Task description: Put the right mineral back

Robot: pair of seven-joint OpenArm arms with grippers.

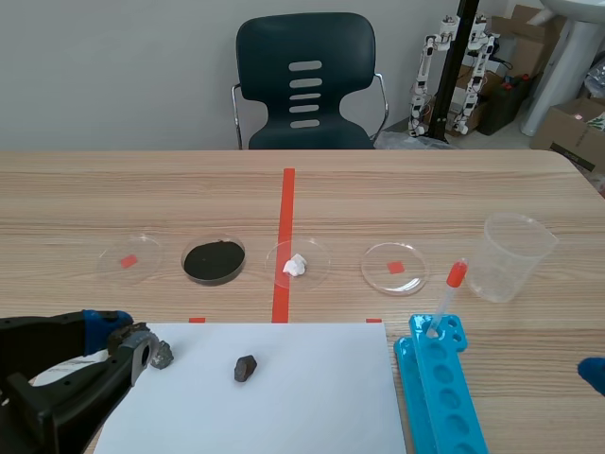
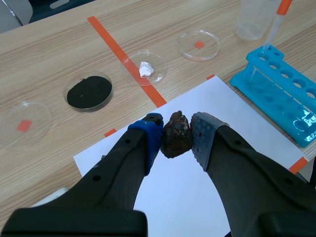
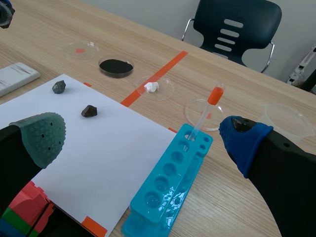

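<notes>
In the scene view the left jaws hang well above the table at the far left corner of the white sheet [image 1: 284,397], with a grey pebble [image 1: 163,357] just beside them. The left wrist view shows those jaws clenched on a dark reddish stone [image 2: 177,134]. One empty dish [image 2: 24,123] lies ahead off the blue-padded side and a second empty dish [image 2: 199,45] farther ahead off the grey-padded side. In the right wrist view the right jaws are released and hold nothing, with the blue rack [image 3: 168,192] between them. The placing therefore probably falls to the left arm.

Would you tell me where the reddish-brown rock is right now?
The rock is clamped in the left gripper, at the near left of the table, by the left edge of the white paper.
</notes>
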